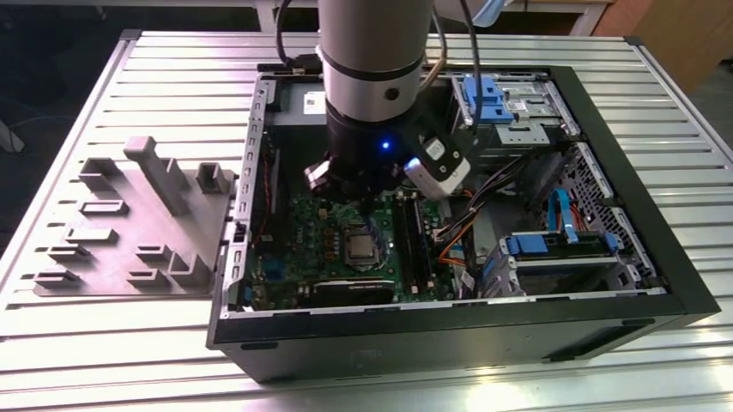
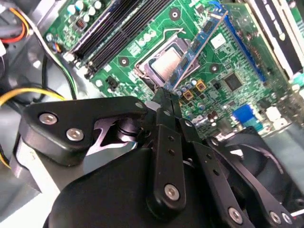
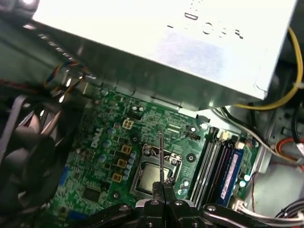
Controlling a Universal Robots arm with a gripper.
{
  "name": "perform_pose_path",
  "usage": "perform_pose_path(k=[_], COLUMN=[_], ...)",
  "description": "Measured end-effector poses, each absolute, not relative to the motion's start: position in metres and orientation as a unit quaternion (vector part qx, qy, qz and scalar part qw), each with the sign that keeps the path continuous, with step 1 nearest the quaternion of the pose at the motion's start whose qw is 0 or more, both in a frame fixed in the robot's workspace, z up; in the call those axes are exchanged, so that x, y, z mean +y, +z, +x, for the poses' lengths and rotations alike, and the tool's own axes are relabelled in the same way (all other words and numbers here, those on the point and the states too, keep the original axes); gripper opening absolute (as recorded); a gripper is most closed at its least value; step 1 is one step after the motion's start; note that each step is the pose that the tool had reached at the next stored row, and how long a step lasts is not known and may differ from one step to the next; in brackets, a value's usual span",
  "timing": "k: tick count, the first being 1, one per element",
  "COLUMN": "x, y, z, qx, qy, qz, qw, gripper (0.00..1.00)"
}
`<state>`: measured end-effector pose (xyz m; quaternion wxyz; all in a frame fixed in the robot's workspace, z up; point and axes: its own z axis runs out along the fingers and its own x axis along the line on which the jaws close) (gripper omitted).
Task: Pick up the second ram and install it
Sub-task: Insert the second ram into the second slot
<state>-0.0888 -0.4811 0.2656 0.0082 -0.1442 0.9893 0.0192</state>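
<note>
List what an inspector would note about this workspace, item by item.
Surface: slatted metal table, bearing an open computer case.
Job's things: second ram held above the motherboard; another stick sits in a slot.
Clutter: grey holder tray at the exterior view's left.
Grippers: hand shut on the second ram.
Cables: yellow wire beside the motherboard.
Surroundings: brown wooden panel beyond the table.

hand (image 2: pixel 166 98) clamped on second ram (image 2: pixel 195 47) | ram tilted beside CPU socket (image 2: pixel 161 66) | over green motherboard (image 2: pixel 232 61)
</note>
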Motion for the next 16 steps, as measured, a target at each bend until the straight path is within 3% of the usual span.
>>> perform_pose_path(k=[16], x=[-0.4811], y=[0.2599], z=[-0.0888], qx=[1.0], qy=[0.018], qz=[-0.013], qw=[0.011], gripper=[0.11])
